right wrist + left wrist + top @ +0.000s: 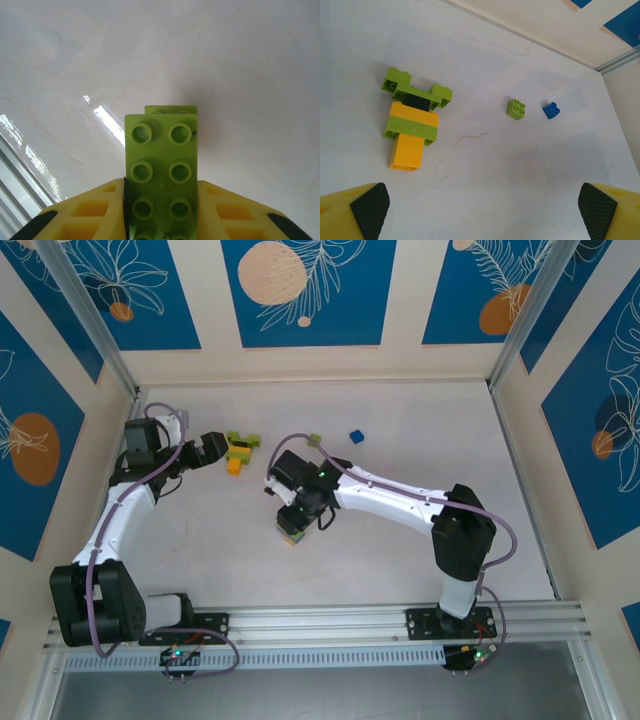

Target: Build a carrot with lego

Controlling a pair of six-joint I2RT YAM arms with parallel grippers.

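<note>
A part-built lego figure (412,120) lies flat on the table: lime bricks on top, a black one under them, then orange, lime and orange. It also lies at the back left in the top view (240,451). My left gripper (214,449) is just left of it, open, with nothing between its fingertips (367,210). A long lime lego brick (161,165), studs facing the camera, is clamped between the yellow fingers of my right gripper (161,205). That gripper (297,523) hangs low over the middle of the table, with the brick (291,533) below it.
A small loose lime brick (516,109) and a small blue brick (551,110) lie apart on the white table, right of the figure, at the back centre in the top view (314,440) (356,436). Walls enclose the table on three sides.
</note>
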